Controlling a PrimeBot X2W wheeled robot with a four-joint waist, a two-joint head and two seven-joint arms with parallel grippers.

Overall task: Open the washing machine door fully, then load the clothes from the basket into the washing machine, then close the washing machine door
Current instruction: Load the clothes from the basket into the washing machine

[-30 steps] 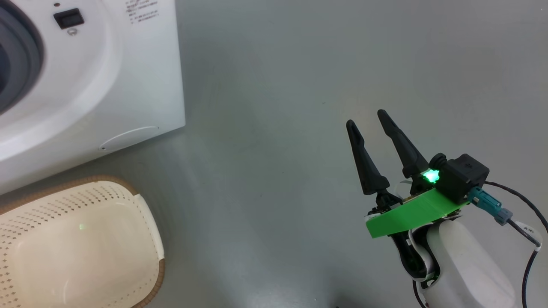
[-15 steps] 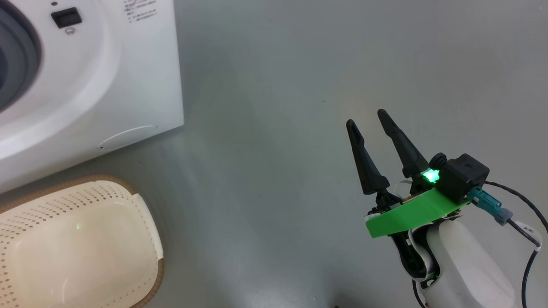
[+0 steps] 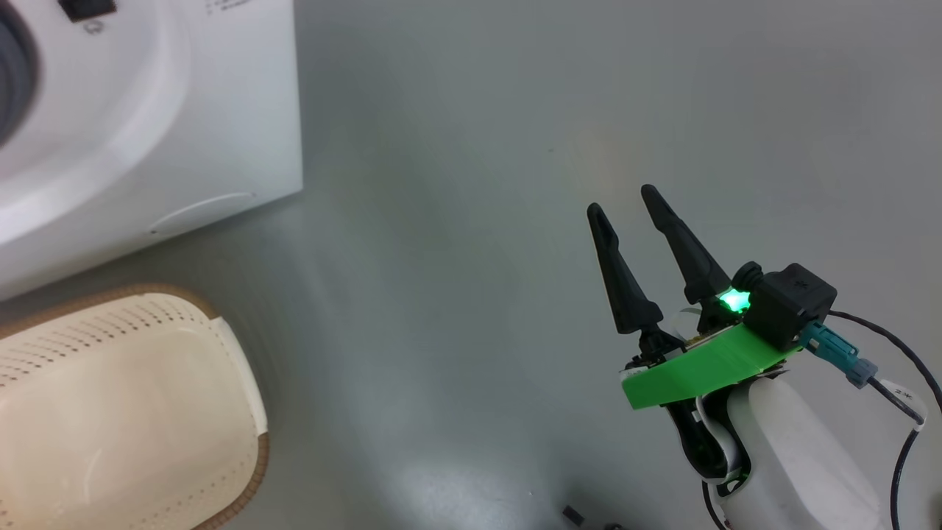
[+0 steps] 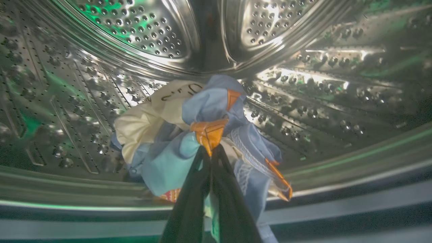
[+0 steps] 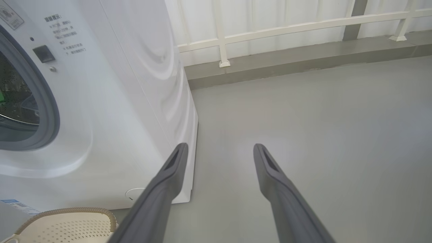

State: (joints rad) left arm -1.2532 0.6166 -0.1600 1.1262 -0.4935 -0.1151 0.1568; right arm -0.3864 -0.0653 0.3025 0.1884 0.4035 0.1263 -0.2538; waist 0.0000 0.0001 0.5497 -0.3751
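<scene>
Inside the washing machine's steel drum point(image 4: 135, 30) lie the clothes point(image 4: 168, 158), blue fabric with orange patches and a cream piece with black lettering. One blue end hangs over the drum's front lip. My left gripper point(image 4: 211, 152) is shut, its tips pinching an orange fold of the clothes. The white washing machine point(image 3: 147, 110) stands at the upper left, with its grey gasket point(image 5: 50, 111) around the open mouth; its door is out of view. The cream basket point(image 3: 110, 405) sits on the floor in front of it with nothing showing inside. My right gripper point(image 3: 623, 200) hovers open over the floor, holding nothing.
Grey floor point(image 3: 456, 258) stretches to the right of the machine. In the right wrist view a white railing point(image 5: 287, 27) and a low kerb run along the far wall. A black cable point(image 3: 901, 412) trails from my right wrist.
The head camera has shifted, so the machine and basket sit a little further left and up in its view. My left gripper has gone from open to shut. The right gripper keeps its pose.
</scene>
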